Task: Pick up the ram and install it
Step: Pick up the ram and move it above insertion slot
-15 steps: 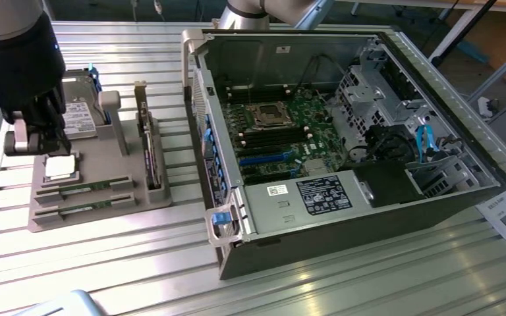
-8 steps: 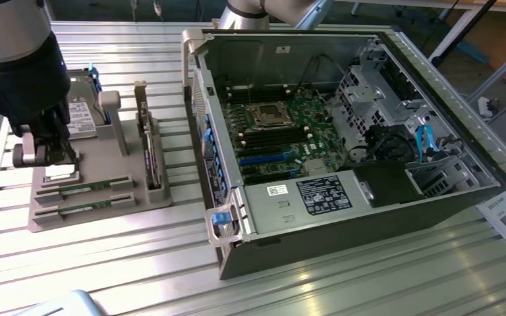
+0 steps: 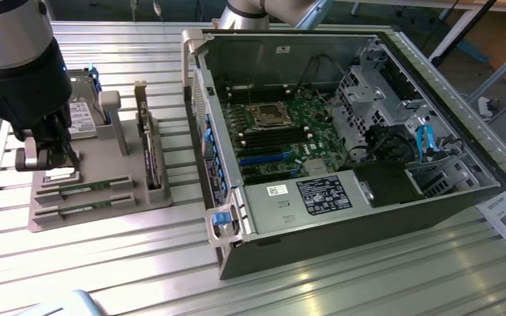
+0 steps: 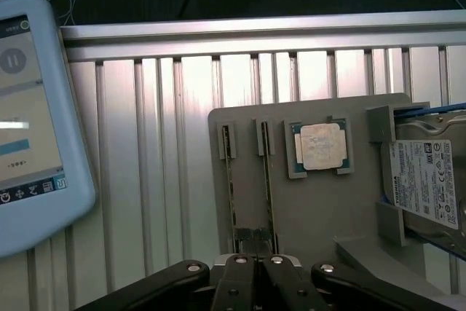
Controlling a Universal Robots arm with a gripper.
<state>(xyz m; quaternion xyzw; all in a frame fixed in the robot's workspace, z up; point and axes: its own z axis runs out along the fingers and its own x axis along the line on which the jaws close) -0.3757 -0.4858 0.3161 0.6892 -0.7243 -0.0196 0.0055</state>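
Two ram sticks (image 3: 90, 186) (image 3: 87, 203) lie edge-up in slots of the grey holder tray (image 3: 103, 161) at the exterior view's left. In the wrist view they are thin dark-green strips (image 4: 231, 187) (image 4: 268, 187). My gripper (image 3: 51, 168) hovers over the tray's end, near the sticks and apart from them. Its black fingers (image 4: 244, 282) are pressed together and shut, with nothing between them. The open computer case (image 3: 341, 125) lies at the exterior view's right, its green motherboard (image 3: 279, 131) exposed.
The tray also carries a square silver processor chip (image 4: 320, 147), a hard drive (image 4: 426, 180) (image 3: 82, 117) and an upright card (image 3: 147, 155). A light-blue tablet (image 4: 29, 107) lies beside the tray. Everything rests on a ribbed metal table (image 3: 323, 283).
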